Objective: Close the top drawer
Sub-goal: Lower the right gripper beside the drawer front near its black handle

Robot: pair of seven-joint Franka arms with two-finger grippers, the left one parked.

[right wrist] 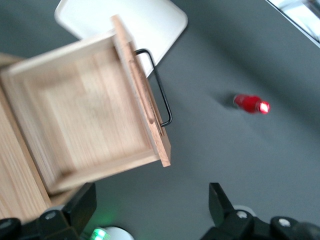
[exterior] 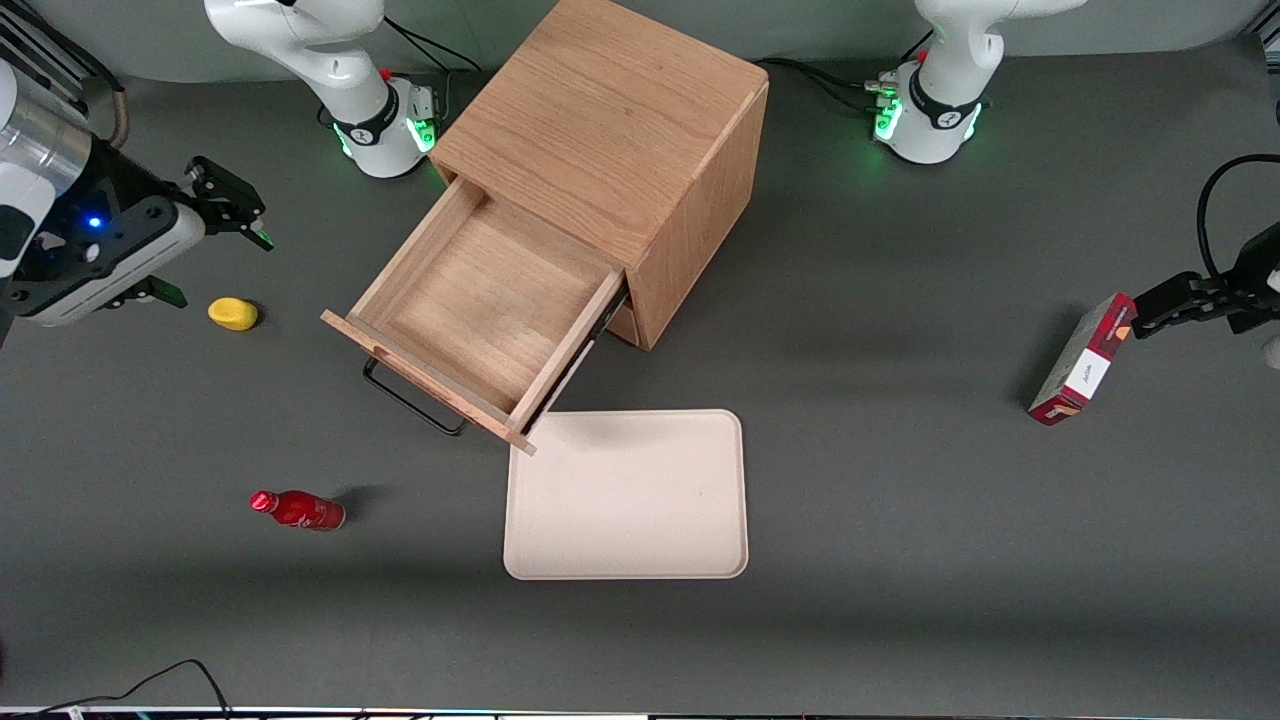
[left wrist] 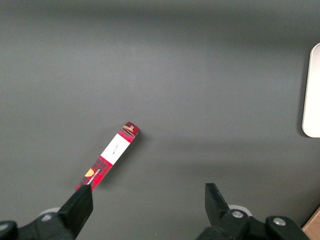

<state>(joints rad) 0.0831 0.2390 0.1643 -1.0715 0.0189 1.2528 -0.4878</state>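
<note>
The top drawer (exterior: 480,300) of the light-oak cabinet (exterior: 610,150) stands pulled far out and is empty inside. Its thin black wire handle (exterior: 410,400) runs along its front. My right gripper (exterior: 235,205) is open and empty, held above the table toward the working arm's end, well apart from the drawer. In the right wrist view the open drawer (right wrist: 85,130) and its black handle (right wrist: 160,95) show, with my gripper (right wrist: 150,207) wide open and nothing between the fingers.
A yellow object (exterior: 233,313) lies on the table under my gripper. A red bottle (exterior: 298,509) lies nearer the front camera. A cream tray (exterior: 628,495) sits by the drawer's corner. A red box (exterior: 1083,360) lies toward the parked arm's end.
</note>
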